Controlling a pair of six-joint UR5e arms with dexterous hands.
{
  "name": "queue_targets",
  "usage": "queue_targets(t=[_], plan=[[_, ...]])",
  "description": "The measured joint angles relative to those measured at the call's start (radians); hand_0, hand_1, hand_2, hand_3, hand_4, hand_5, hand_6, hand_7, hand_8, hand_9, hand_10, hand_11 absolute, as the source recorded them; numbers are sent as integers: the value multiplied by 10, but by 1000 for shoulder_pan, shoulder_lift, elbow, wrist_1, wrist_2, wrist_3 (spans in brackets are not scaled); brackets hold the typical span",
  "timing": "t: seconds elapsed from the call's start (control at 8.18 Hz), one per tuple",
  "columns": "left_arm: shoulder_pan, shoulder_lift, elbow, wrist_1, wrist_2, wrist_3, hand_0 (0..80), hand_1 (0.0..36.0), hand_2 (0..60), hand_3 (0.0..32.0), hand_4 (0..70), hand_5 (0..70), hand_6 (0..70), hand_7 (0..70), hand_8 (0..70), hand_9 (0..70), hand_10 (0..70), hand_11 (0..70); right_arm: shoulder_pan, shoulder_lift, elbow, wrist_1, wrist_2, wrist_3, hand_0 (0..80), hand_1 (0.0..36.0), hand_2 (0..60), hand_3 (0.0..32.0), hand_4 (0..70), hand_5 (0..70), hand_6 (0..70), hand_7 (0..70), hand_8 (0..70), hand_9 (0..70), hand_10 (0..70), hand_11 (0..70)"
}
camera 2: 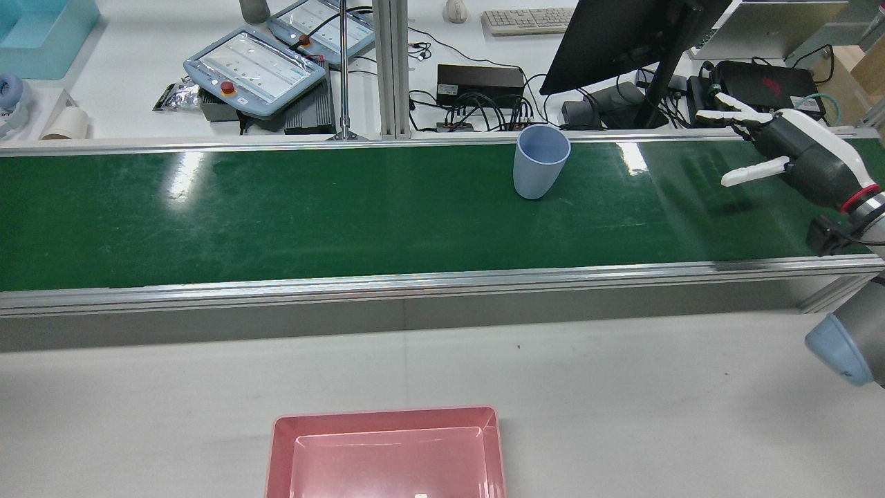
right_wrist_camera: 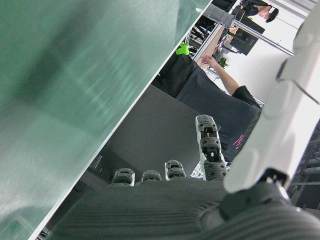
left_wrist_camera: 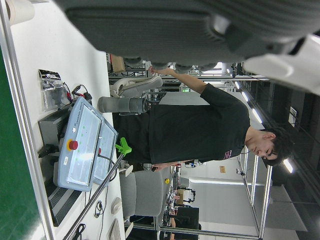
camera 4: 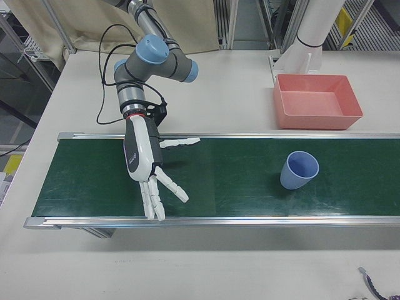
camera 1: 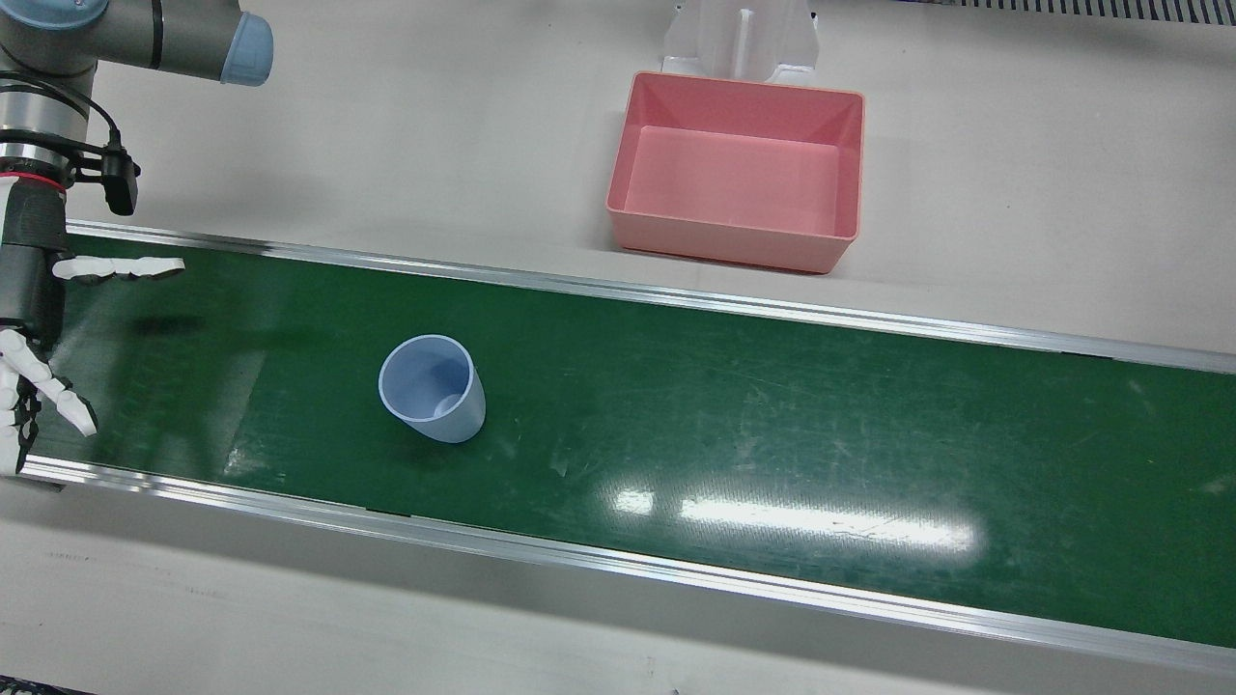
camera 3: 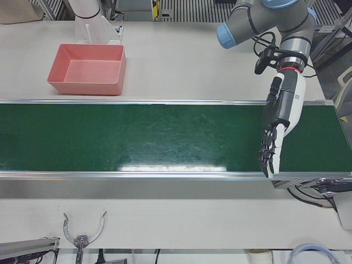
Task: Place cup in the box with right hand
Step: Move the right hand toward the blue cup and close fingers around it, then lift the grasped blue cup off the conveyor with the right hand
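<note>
Green conveyor belt (camera 1: 772, 425) runs across the desk (camera 1: 386, 145). Pink box (camera 1: 739, 169) sits empty beside it. Right hand (camera 4: 147, 169) hovers over the belt, fingers (camera 4: 178, 142) spread wide, holding nothing, well apart from the cup. Left hand (camera 3: 278, 129) likewise open, empty. Blue cup (camera 1: 432, 388) upright mid-belt: probably light, stiff, smooth plastic; likely slippery, tips easily. Best wrapped around the tapered wall below the rim.

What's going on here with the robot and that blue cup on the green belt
The right hand hangs open over one end of the green conveyor belt, holding nothing. The blue cup stands upright on the belt, well apart from that hand, untouched. The pink box sits empty on the white table beside the belt. The left hand hovers open over the belt's other end. So the cup is not yet grasped.
</note>
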Motion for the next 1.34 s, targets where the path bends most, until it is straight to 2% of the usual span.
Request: queue_targets(t=[0.24, 0.37, 0.49, 0.61, 0.73, 0.86, 1.1, 1.22, 1.34], plan=[[0, 0, 0, 0, 0, 0, 0, 0, 0, 0, 0, 0, 0, 0, 0, 0, 0, 0, -9, -5, 0, 2, 1, 3, 442, 99, 138, 28, 64, 33, 24, 98, 0, 15, 18, 40], [0, 0, 0, 0, 0, 0, 0, 0, 0, 0, 0, 0, 0, 0, 0, 0, 0, 0, -13, -5, 0, 1, 1, 3, 434, 109, 173, 28, 57, 33, 24, 102, 0, 16, 18, 40], [0, 0, 0, 0, 0, 0, 0, 0, 0, 0, 0, 0, 0, 0, 0, 0, 0, 0, -17, -5, 0, 1, 1, 3, 449, 89, 100, 26, 70, 33, 24, 100, 0, 16, 18, 40], [0, -1, 0, 0, 0, 0, 0, 0, 0, 0, 0, 0, 0, 0, 0, 0, 0, 0, -20, -6, 0, 1, 1, 3, 449, 89, 100, 26, 74, 33, 24, 102, 0, 16, 18, 40], [0, 0, 0, 0, 0, 0, 0, 0, 0, 0, 0, 0, 0, 0, 0, 0, 0, 0, -25, -6, 0, 1, 1, 4, 459, 82, 68, 24, 89, 33, 25, 106, 0, 18, 19, 41], [0, 0, 0, 0, 0, 0, 0, 0, 0, 0, 0, 0, 0, 0, 0, 0, 0, 0, -29, -6, -1, 1, 1, 4, 443, 100, 142, 18, 76, 33, 26, 108, 0, 19, 19, 41], [0, 0, 0, 0, 0, 0, 0, 0, 0, 0, 0, 0, 0, 0, 0, 0, 0, 0, -38, -5, -1, 1, 3, 2, 438, 97, 162, 0, 104, 31, 32, 127, 0, 28, 21, 42], [0, 0, 0, 0, 1, 0, 0, 0, 0, 0, 0, 0, 0, 0, 0, 0, 0, 0, -41, -4, -2, 1, 3, 2, 452, 82, 116, 0, 164, 29, 42, 156, 0, 27, 25, 48], [0, 0, 0, 0, 1, 0, 0, 0, 0, 0, 0, 0, 0, 0, 0, 0, 0, 0, -42, -3, -7, 1, 4, 3, 430, 73, 170, 0, 215, 47, 169, 700, 176, 364, 114, 173]])
